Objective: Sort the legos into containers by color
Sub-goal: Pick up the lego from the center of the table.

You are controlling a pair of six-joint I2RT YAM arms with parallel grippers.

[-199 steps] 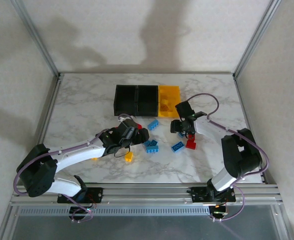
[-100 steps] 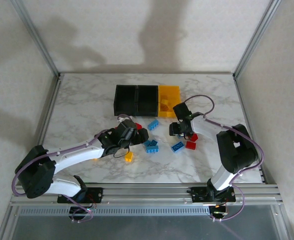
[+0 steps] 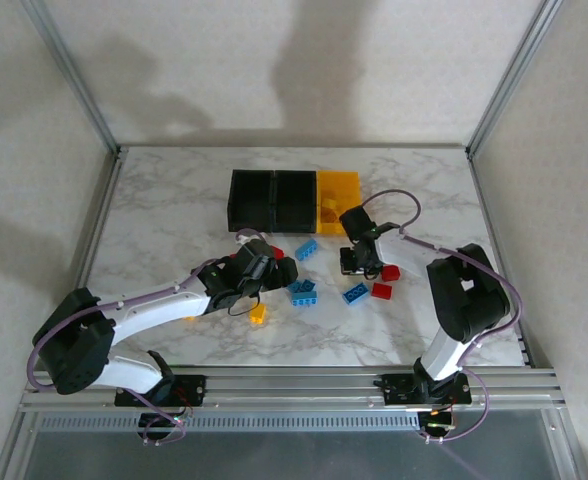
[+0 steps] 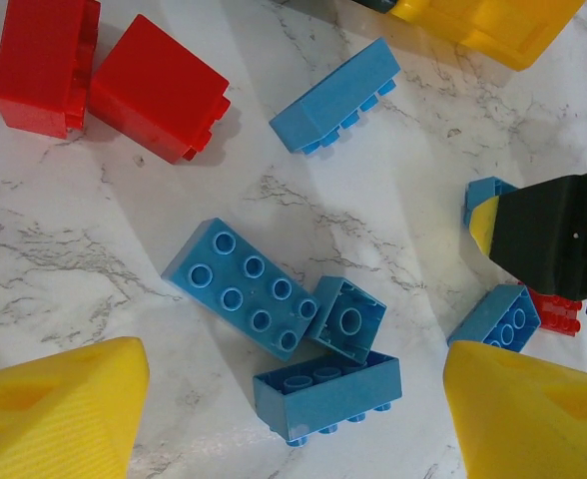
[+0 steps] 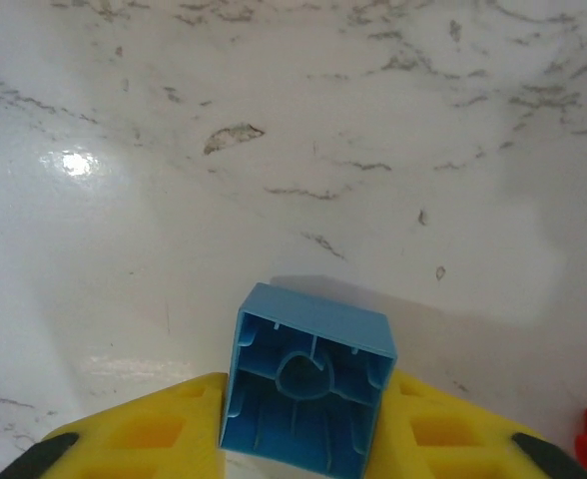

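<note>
Top external view: three joined bins [image 3: 294, 178] stand toward 12 o'clock on the surface [image 3: 164, 220], two black ones and a yellow one at the 3 o'clock end.
Sorted so far: the yellow bin [image 3: 342, 186] holds at least one yellow brick [image 3: 328, 209]. The black bins [image 3: 273, 200] show no colour inside, though their insides are too dark to be sure.
Left to sort: loose bricks lie at 6 o'clock of the bins. They are a blue pile [image 3: 302, 291], a single blue brick [image 3: 306, 249], another blue one [image 3: 355, 293], red bricks [image 3: 381, 290] and a loose yellow brick [image 3: 258, 314].
Right tool [image 3: 360, 262]: closed on a small blue brick [image 5: 308, 394], whose hollow underside faces the wrist camera. It is just at 6 o'clock of the yellow bin.
Left tool [image 3: 279, 270]: fingers [image 4: 54, 409] wide apart and holding nothing. It hovers over the blue pile, with two more red bricks [image 4: 159, 90] at its 11 o'clock.
Progress: early, by my reading. Only yellow looks started, and no blue or red appears binned.
Next need: the held blue piece has to reach a black bin, and the reds go in the other.
</note>
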